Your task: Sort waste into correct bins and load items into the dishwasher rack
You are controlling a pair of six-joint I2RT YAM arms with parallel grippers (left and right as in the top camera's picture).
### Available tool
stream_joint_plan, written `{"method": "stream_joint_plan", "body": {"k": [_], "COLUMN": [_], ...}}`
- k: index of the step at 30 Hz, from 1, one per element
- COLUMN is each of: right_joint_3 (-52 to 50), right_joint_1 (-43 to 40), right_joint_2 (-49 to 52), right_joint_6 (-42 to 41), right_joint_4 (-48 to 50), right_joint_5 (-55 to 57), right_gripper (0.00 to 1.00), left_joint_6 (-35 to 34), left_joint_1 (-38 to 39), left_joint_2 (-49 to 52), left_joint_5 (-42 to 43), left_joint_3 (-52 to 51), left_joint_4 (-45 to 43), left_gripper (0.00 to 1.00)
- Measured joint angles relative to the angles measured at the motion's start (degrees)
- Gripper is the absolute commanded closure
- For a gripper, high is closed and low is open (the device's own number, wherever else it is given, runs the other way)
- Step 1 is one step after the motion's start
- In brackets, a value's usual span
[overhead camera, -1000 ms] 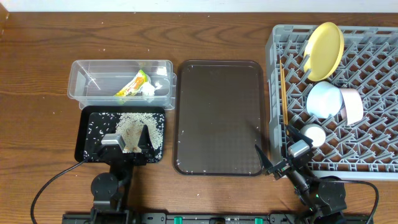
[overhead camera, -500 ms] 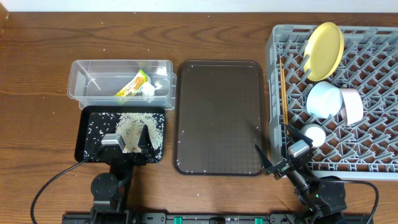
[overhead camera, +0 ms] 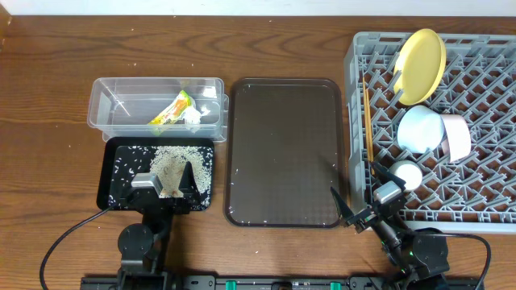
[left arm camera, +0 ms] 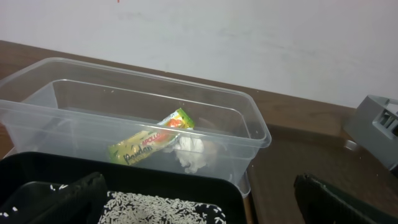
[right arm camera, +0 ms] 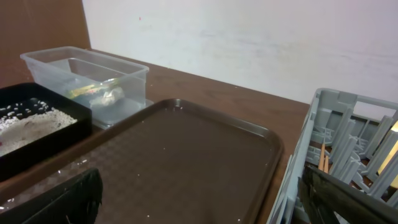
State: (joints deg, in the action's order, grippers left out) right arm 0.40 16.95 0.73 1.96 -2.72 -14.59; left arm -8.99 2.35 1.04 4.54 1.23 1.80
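The clear tub (overhead camera: 105, 105) holds the snack wrapper (overhead camera: 172, 109) and the white paper scrap (overhead camera: 193, 116); both also show in the left wrist view, the wrapper (left arm camera: 149, 142) beside the scrap (left arm camera: 189, 152). The black tray (overhead camera: 115, 176) holds rice scraps (overhead camera: 173, 161). The grey rack (overhead camera: 484, 193) holds the yellow plate (overhead camera: 421, 64), blue bowl (overhead camera: 419, 129), white-pink bowl (overhead camera: 456, 135), white cup (overhead camera: 405, 174) and chopsticks (overhead camera: 368, 121). My left gripper (overhead camera: 164, 179) is open and empty over the black tray's front. My right gripper (overhead camera: 355, 208) is open and empty at the rack's front left corner.
A large dark brown serving tray (overhead camera: 282, 153) lies between the bins and the rack, with a few white specks on it. It fills the lower middle of the right wrist view (right arm camera: 180, 155). Cables run along the table's front edge.
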Motion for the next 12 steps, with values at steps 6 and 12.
{"method": "stream_joint_plan", "body": {"k": [6, 12], "right_joint_3": [0.00, 0.00], "right_joint_1": [0.00, 0.00], "right_joint_2": [0.00, 0.00], "right_joint_6": [0.00, 0.00], "right_joint_4": [0.00, 0.00], "right_joint_5": [0.00, 0.00], "right_gripper": [0.01, 0.01], "left_joint_6": [0.00, 0.00], "left_joint_1": [0.00, 0.00], "left_joint_2": [0.00, 0.00], "left_joint_5": [0.00, 0.00], "left_joint_3": [0.00, 0.00], "left_joint_4": [0.00, 0.00], "left_gripper": [0.02, 0.02]}}
